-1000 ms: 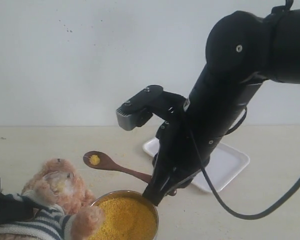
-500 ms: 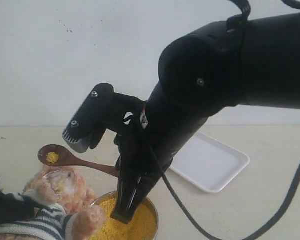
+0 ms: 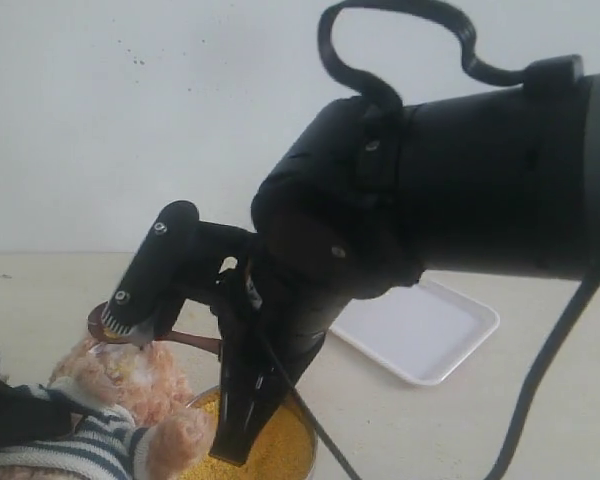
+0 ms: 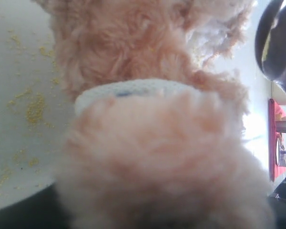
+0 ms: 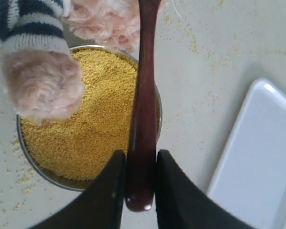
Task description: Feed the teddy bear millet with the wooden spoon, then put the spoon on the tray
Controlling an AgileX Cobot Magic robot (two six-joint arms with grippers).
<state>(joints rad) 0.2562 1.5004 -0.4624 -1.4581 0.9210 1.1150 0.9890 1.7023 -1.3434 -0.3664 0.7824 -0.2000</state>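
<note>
We grip the spoon (image 5: 144, 109) by its handle end between the right gripper's (image 5: 140, 160) narrow fingers. Its bowl sits just above the bear's (image 3: 120, 375) head, lower left in the exterior view, beside the millet (image 5: 95, 129). The tray (image 3: 420, 330) lies centre-right. The left gripper's (image 3: 5, 415) fingers are partly open.

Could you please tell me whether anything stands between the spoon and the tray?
Nothing visible does. The right gripper holds the spoon over the millet. The tray lies to one side, with only bare, grain-speckled table between them in the right wrist view.
</note>
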